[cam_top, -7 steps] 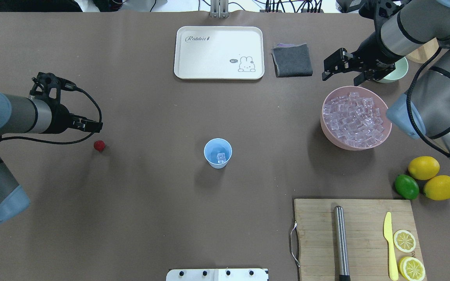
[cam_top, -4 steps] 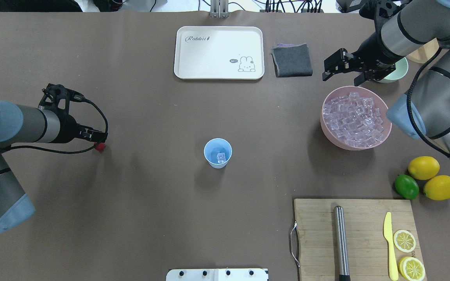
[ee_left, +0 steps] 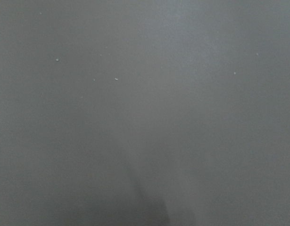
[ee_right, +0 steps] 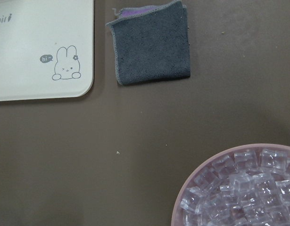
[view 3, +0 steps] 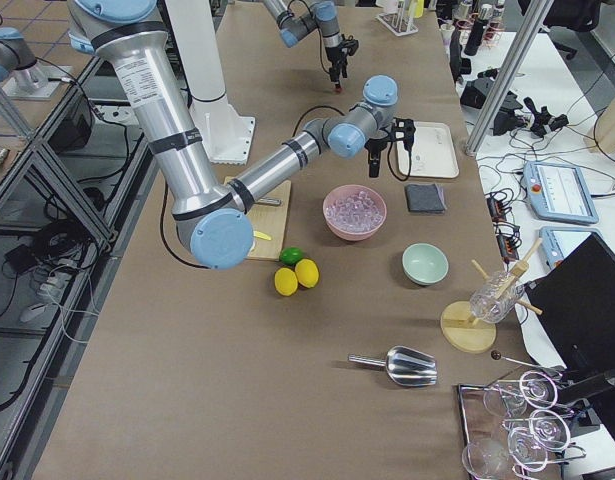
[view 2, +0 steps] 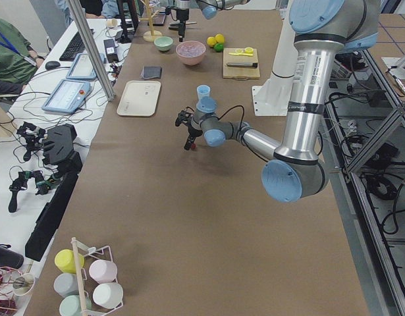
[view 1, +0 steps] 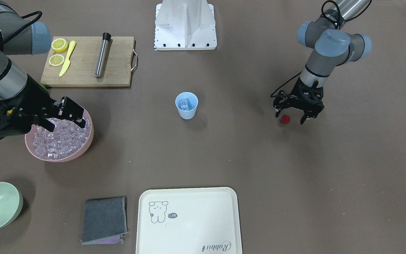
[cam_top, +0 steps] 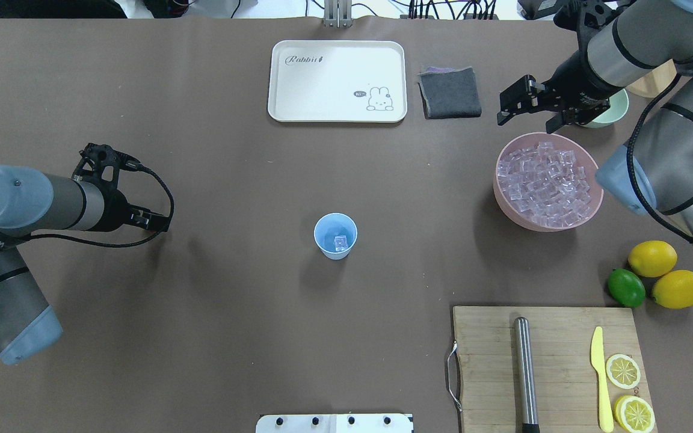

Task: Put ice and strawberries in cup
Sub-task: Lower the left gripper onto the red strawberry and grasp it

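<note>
The left hand [view 1: 290, 115] is low over the worktop [cam_top: 232, 337], its fingers pointing down and spread apart, gripping nothing yet. The strawberry [view 1: 285, 119] sits on the surface between the two fingers, and in the front-facing view it looks nearer the finger on the cup's side; whether either finger touches it I cannot tell. From overhead it is hidden under the hand, and the left wrist camera shows only bare, blurred worktop.

The strawberry is round, so there is no long axis to line the jaws up with. As I judge it, the coming move is to close where the hand stands, lift, and carry toward the robot's right to the cup [cam_top: 335, 236]; the cup stands upright at mid-worktop, well apart from this hand, with at least one ice cube [cam_top: 340, 243] already inside.

The left arm is plainly the nearer one to the strawberry. The right hand [cam_top: 529, 115] is far across the worktop, likewise open and empty; it hovers just beyond the far rim of the pink bowl [cam_top: 533, 225], which is heaped with ice [cam_top: 542, 180].

One risk is that so small and round a thing may roll or squirt out if the fingers close off-centre.
</note>
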